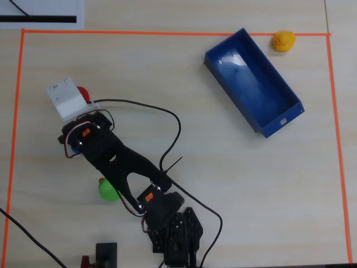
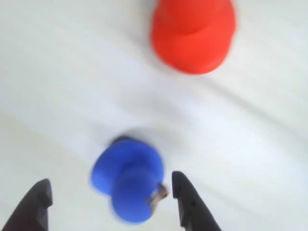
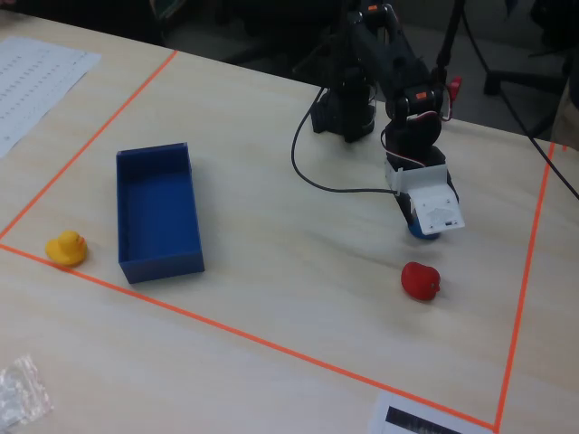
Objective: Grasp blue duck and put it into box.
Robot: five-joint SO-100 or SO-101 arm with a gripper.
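The blue duck point(image 2: 126, 178) sits on the table between my gripper's point(image 2: 111, 197) two dark fingertips. The jaws are open: the right fingertip point(image 2: 185, 195) is close to the duck's orange beak, and the left one stands well apart from it. In the fixed view the gripper point(image 3: 422, 228) is down at the table, and only a sliver of the blue duck point(image 3: 420, 233) shows under the white wrist mount. The blue box point(image 1: 254, 81) lies far off at the upper right of the overhead view, and it is empty. It also shows in the fixed view point(image 3: 127, 262).
A red duck point(image 2: 192, 33) stands just beyond the blue one, also in the fixed view point(image 3: 421, 280). A green duck point(image 1: 107, 190) lies beside the arm. A yellow duck point(image 1: 283, 41) sits by the box's far end. Orange tape point(image 1: 167, 32) frames the work area. A black cable point(image 1: 173, 120) trails across the table.
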